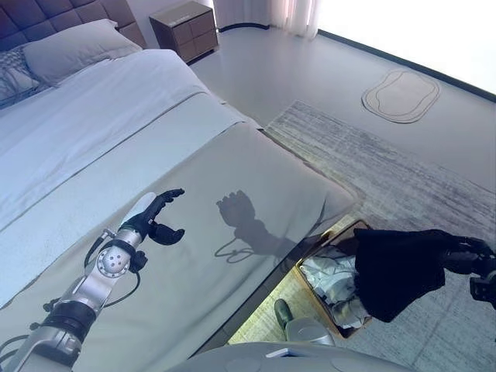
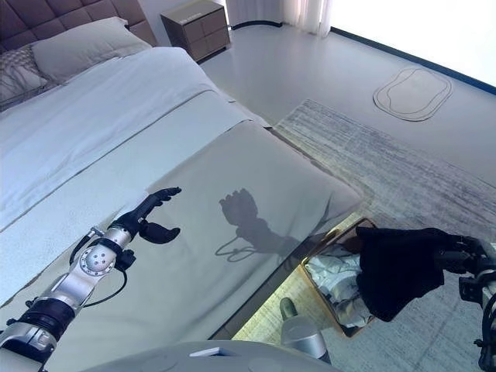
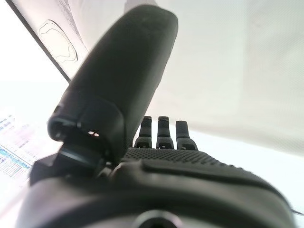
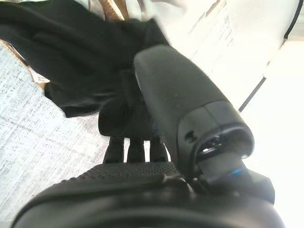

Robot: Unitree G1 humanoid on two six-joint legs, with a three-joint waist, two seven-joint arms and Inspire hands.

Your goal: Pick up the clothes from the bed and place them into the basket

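A black garment [image 1: 395, 267] hangs from my right hand [image 1: 465, 254] just over the right side of a brown basket [image 1: 308, 277] on the floor beside the bed. In the right wrist view the hand [image 4: 142, 147] has its fingers and thumb closed on the black cloth [image 4: 71, 57]. White clothes [image 1: 329, 279] lie inside the basket. My left hand [image 1: 155, 215] hovers over the beige blanket [image 1: 232, 178] at the foot of the bed, fingers straight and holding nothing. No other loose clothes show on the bed.
The bed [image 1: 101, 124] fills the left side, with pillows [image 1: 70, 46] at its head and a nightstand [image 1: 186, 27] beyond. A grey rug [image 1: 403, 170] lies under the basket. A small mat [image 1: 401, 94] sits by the window.
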